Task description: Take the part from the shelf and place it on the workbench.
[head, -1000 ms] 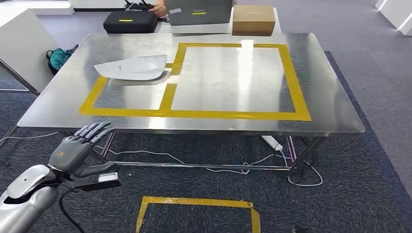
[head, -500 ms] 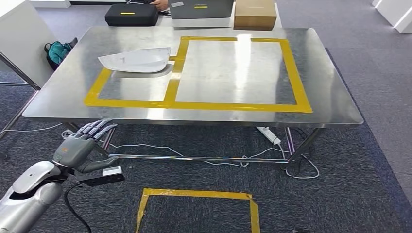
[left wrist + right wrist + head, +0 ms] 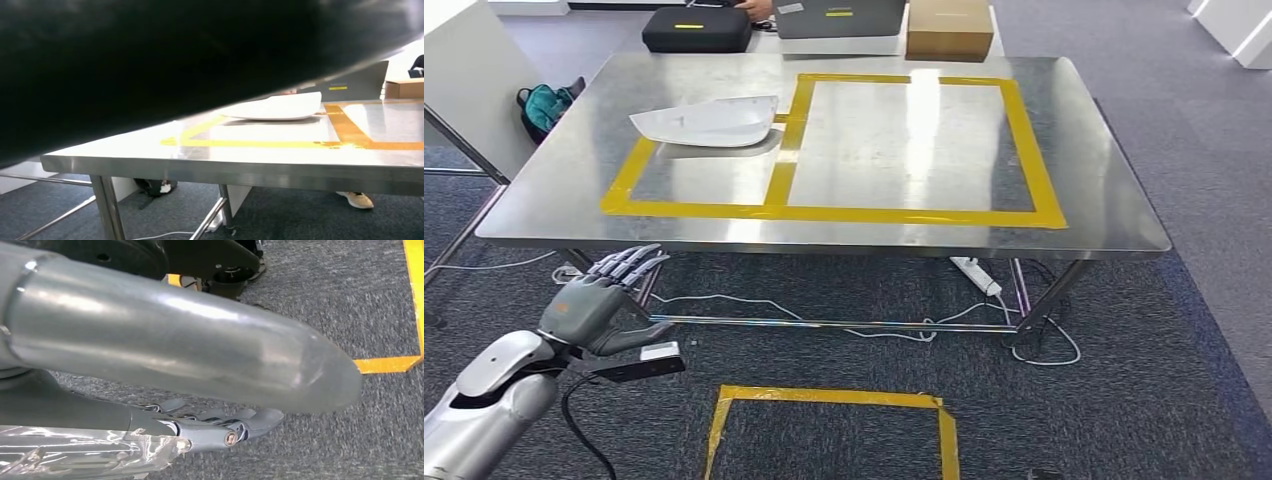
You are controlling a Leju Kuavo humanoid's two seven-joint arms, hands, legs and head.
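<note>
The left hand (image 3: 596, 305) was seen below the near edge of the workbench (image 3: 554, 190), fingers spread apart and nothing held. The right hand (image 3: 220, 427) was seen hanging above the carpet, fingers loosely extended and nothing gripped. The white part (image 3: 707, 121) was found lying on the workbench, inside the smaller yellow tape rectangle (image 3: 699, 210), at its far side, well apart from both hands.

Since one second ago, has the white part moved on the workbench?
No. The white part lies at the same far corner of the left yellow tape box on the workbench; the whole picture shifted, so the camera moved.
</note>
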